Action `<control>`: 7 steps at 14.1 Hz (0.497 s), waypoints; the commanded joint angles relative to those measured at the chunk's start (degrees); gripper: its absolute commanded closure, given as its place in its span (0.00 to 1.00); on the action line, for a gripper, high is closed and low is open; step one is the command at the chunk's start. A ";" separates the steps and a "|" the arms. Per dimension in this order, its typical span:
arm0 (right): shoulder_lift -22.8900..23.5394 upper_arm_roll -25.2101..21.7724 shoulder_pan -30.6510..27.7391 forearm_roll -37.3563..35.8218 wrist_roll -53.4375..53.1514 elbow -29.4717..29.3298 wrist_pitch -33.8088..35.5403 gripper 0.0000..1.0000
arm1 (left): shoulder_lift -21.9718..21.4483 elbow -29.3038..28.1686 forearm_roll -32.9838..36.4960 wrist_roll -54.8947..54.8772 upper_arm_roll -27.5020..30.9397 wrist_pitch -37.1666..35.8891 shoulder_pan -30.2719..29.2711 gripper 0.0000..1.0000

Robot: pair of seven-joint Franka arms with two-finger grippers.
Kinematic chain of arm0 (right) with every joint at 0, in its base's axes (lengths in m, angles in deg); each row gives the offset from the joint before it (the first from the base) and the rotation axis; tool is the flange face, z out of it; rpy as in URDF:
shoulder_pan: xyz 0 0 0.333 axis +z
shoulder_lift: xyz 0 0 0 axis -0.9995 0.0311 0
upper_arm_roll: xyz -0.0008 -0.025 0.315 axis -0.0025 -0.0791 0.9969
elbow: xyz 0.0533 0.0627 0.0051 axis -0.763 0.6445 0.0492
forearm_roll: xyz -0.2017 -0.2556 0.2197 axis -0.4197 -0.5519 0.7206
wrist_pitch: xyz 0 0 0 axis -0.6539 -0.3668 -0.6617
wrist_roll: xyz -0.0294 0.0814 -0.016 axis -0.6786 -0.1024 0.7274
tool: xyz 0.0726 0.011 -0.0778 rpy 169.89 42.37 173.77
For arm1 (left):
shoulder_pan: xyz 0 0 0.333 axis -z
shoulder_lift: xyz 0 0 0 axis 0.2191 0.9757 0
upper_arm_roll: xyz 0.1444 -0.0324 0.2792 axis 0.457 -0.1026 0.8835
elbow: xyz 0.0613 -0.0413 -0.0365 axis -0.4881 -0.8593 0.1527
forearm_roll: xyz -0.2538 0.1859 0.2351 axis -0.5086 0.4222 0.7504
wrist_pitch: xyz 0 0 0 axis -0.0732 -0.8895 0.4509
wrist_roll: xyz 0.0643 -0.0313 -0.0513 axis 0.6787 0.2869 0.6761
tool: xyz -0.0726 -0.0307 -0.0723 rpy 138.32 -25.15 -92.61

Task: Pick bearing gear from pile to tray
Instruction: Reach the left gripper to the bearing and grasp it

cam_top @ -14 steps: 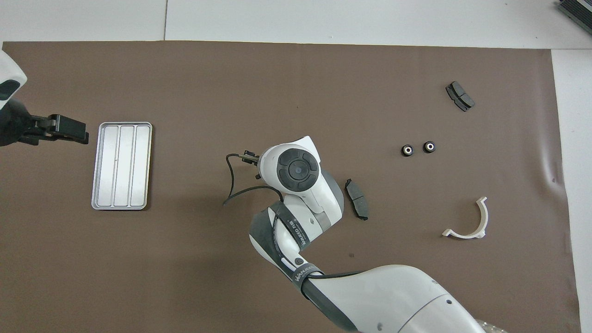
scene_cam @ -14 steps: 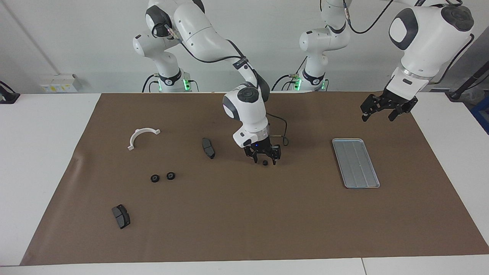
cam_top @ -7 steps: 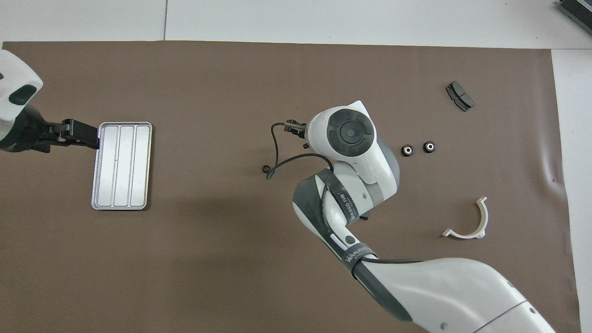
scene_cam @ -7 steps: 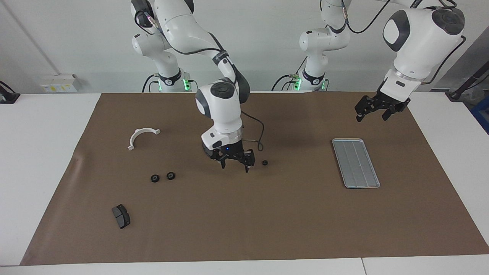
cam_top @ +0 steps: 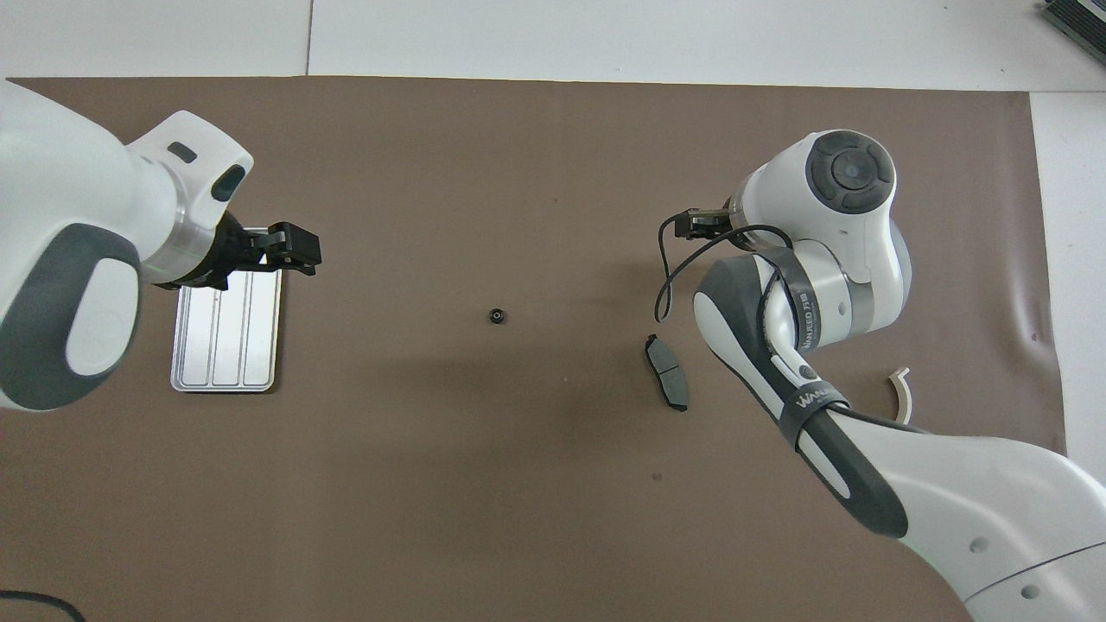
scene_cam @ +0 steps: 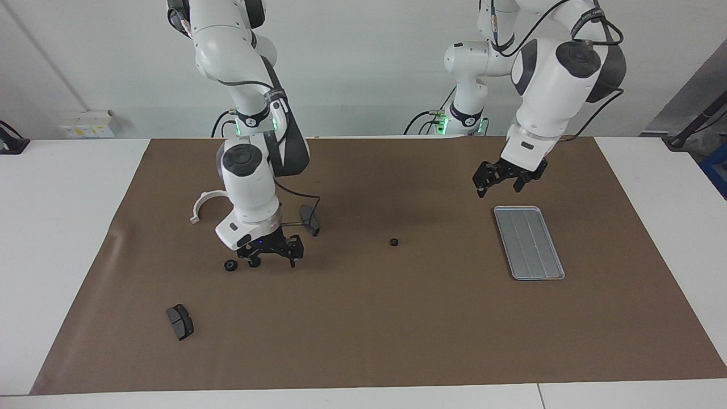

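Since half a second ago the right gripper (scene_cam: 271,257) has swung away from the lone black ring (scene_cam: 393,242) at mid-mat toward the right arm's end of the table, while the left gripper (scene_cam: 507,178) has drifted in over the mat beside the tray (scene_cam: 529,242). In the facing view the right gripper hangs low with its fingers spread, one fingertip in line with a second ring (scene_cam: 254,262) but well above it, a third ring (scene_cam: 230,265) just beside it. A white curved bracket (scene_cam: 200,203) lies nearer the robots, a dark brake pad (scene_cam: 310,220) sits beside the right arm's wrist, and another brake pad (scene_cam: 180,321) rests farther out on the brown mat (scene_cam: 397,318). The left gripper hovers with fingers parted over the mat at the tray's nearer end. In the overhead view the tray (cam_top: 226,347) lies bare, the left gripper (cam_top: 302,252) over its corner; the lone ring (cam_top: 496,316) sits mid-mat, well apart from the tray, and the right arm hides both other rings. One brake pad (cam_top: 666,371) and the bracket's tip (cam_top: 901,390) show beside that arm.
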 commanded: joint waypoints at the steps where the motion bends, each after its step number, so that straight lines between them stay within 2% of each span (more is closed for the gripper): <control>1: -2.71 0.96 -2.93 -0.65 8.07 5.47 -1.13 0.00 | 3.35 0.82 1.47 6.52 0.97 3.54 3.95 0.00; 3: -2.63 1.05 -4.08 -0.66 13.07 6.61 -1.21 0.00 | 5.19 1.61 1.56 10.21 0.97 4.43 6.32 0.00; 7: -2.63 1.05 -5.57 -0.57 17.75 9.43 -3.15 0.00 | 15.03 8.19 5.69 22.85 0.97 5.30 12.65 0.00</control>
